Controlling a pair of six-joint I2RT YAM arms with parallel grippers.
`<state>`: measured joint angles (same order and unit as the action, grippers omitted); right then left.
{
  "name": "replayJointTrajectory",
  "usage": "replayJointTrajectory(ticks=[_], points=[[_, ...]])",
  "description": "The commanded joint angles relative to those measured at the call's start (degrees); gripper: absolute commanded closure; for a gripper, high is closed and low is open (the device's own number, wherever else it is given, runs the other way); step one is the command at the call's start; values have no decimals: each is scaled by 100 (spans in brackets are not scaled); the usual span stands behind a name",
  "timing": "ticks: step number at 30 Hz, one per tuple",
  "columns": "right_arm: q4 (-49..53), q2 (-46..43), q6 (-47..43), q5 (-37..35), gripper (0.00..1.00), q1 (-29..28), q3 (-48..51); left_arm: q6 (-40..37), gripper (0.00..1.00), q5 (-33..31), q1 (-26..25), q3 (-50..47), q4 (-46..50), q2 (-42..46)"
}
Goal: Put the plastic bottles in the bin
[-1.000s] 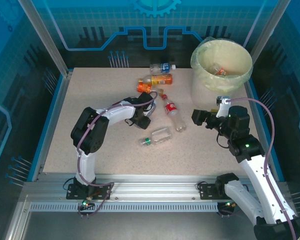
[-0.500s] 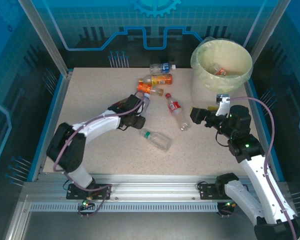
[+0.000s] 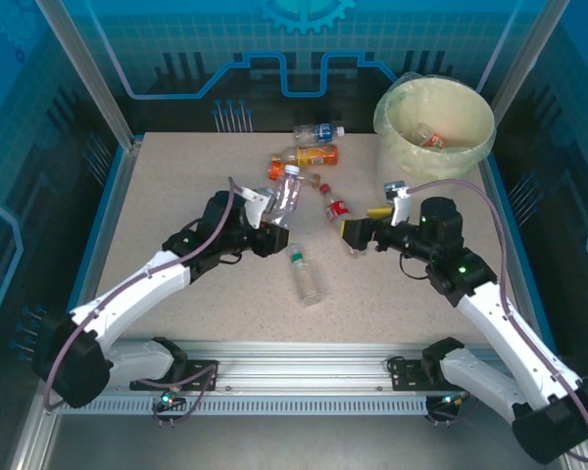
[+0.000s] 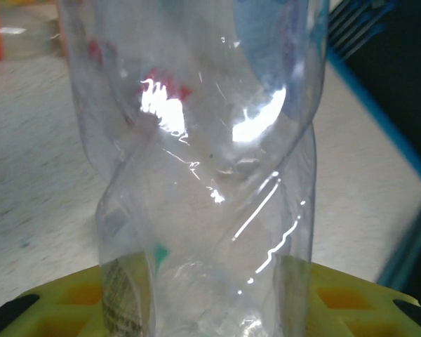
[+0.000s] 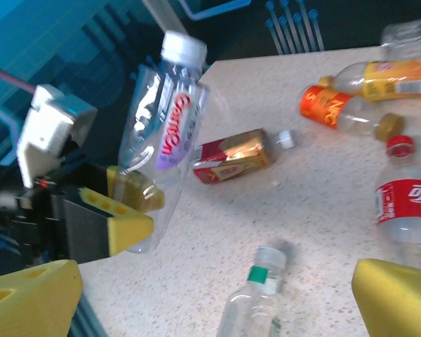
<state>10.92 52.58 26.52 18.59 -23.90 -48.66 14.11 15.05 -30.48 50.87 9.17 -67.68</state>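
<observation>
My left gripper (image 3: 267, 233) is shut on a clear bottle with a white cap (image 3: 286, 196), held tilted above the table. The left wrist view looks up that bottle (image 4: 203, 161) from between the yellow pads (image 4: 351, 295). In the right wrist view the held bottle (image 5: 165, 133) stands at the left. My right gripper (image 3: 358, 233) is open, high over the table. A clear green-capped bottle (image 3: 304, 276) (image 5: 256, 302) lies in front of it. A red-labelled bottle (image 3: 335, 210) (image 5: 407, 203) lies beside it. The bin (image 3: 470, 147) stands at the back right, a bottle (image 3: 431, 138) inside.
Behind the grippers lie two orange bottles (image 3: 284, 171) (image 3: 314, 155), a small amber one (image 5: 231, 156) and a blue-labelled clear one (image 3: 317, 130). Blue walls and metal posts ring the table (image 3: 176, 294). The near left and near right of the tabletop are bare.
My left arm has stretched out and now holds the clear bottle raised. The green-capped bottle has turned from lying crosswise to pointing away. My right gripper has moved left toward the middle.
</observation>
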Motion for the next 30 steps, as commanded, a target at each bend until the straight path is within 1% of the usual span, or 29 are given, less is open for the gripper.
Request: replayJointTrajectory(ticks=[1,6,10,14,16,20,23,28,30], points=[[-468,181,-42,242,0,-274,-486,562,63,1176,33,-169,-781,200],[-834,546,141,491,0,-559,-774,968,63,2021,17,-243,-1419,269],[-749,837,146,615,0,-753,-1053,901,62,2427,-50,-305,-1651,273],[-573,980,224,142,0,-937,-1232,990,63,2785,-120,-403,-2022,273],[-596,1104,388,101,0,-938,-1312,910,63,2846,-212,-418,-2077,266],[-548,1543,442,899,2,-980,-1667,713,63,2880,-371,-344,-1944,188],[-228,1756,416,756,12,-1113,-1913,655,63,2876,-432,-316,-1866,162],[-166,1757,512,395,31,-1130,-1884,621,63,2847,-431,-325,-1813,167],[-134,1749,488,438,36,-1126,-1893,620,62,2863,-430,-323,-1805,167]])
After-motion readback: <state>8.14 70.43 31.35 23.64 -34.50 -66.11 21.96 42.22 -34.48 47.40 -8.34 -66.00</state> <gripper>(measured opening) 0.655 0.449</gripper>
